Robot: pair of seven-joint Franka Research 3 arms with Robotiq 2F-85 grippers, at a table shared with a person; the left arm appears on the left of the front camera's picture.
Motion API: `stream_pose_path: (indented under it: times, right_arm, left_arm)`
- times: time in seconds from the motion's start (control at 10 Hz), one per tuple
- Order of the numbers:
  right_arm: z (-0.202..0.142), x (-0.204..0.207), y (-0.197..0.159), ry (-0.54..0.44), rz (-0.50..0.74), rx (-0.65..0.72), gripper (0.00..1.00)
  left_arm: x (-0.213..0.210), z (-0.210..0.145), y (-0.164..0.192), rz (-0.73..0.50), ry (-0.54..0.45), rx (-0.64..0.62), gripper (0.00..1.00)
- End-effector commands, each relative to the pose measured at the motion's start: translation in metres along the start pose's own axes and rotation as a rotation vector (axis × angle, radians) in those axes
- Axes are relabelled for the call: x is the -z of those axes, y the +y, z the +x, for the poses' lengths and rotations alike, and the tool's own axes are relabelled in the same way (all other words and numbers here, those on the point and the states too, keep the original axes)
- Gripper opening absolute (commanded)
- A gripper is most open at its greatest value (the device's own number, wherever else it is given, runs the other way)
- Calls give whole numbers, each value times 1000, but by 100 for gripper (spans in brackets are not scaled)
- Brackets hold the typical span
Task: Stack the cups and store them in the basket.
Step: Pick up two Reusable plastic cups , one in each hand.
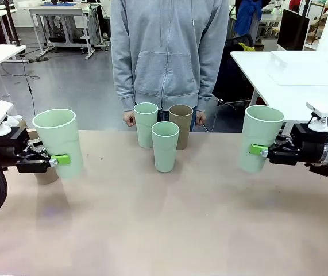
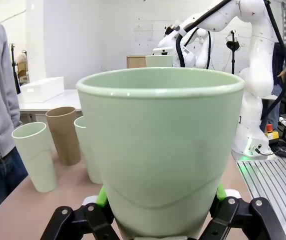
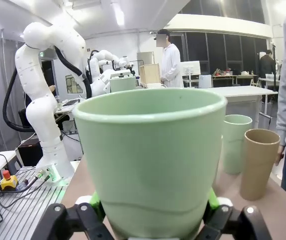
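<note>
The step in hand seems to be gathering the cups for stacking: each arm has one cup, and no cup sits inside another yet.

The left gripper [image 1: 60,159] is closed on the lower part of a green cup [image 1: 57,140]. In the left wrist view its fingers [image 2: 101,197] press on both sides of the cup wall, so the jaws stand only as wide as the cup. The right gripper [image 1: 258,150] grips a second green cup [image 1: 260,137] in the same way, low on the wall. Both cups are upright with the mouth up, at opposite sides of the table [image 1: 164,230]. From the shadows they seem to hang a little above the table, but this is hard to tell for sure.

Three more cups stand close together in the middle, near the person [image 1: 169,52]: a rear green cup [image 1: 146,123], a brown cup [image 1: 181,125], and a front green cup [image 1: 165,145] just before them. The basket [image 1: 304,69] is on a side table [image 1: 267,86] at the far right, well apart from all the cups.

The next move probably calls for carrying one held cup over another, centring it above the open mouth, and lowering it straight. Because the grip is low on the wall, the fingers would likely meet the lower rim first, so the cup must be let go before it is fully seated.
</note>
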State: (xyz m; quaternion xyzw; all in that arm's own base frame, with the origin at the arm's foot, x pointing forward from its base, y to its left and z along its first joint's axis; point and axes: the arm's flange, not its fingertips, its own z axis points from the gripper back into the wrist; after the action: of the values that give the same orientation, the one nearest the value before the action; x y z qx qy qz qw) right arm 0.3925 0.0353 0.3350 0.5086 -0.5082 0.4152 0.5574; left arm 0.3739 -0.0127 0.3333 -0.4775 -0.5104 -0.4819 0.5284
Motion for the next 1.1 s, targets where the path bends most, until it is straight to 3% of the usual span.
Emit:
stream_pose_path:
  times: [0.0, 0.5, 0.6, 1.0]
  right_arm:
    - [6, -12, 25, -9, 19, -19, 85]
    - [8, -19, 31, -10, 12, -17, 85]
    - [6, -16, 4, -6, 14, -11, 85]
    - [6, -16, 4, -6, 14, -11, 85]
  left_arm:
    - [14, -2, -35, 10, -3, 13, 84]
    - [27, 2, -33, 47, -13, -38, 84]
    - [14, -4, 1, -12, 6, -11, 84]
    - [14, -4, 1, -12, 6, -11, 84]
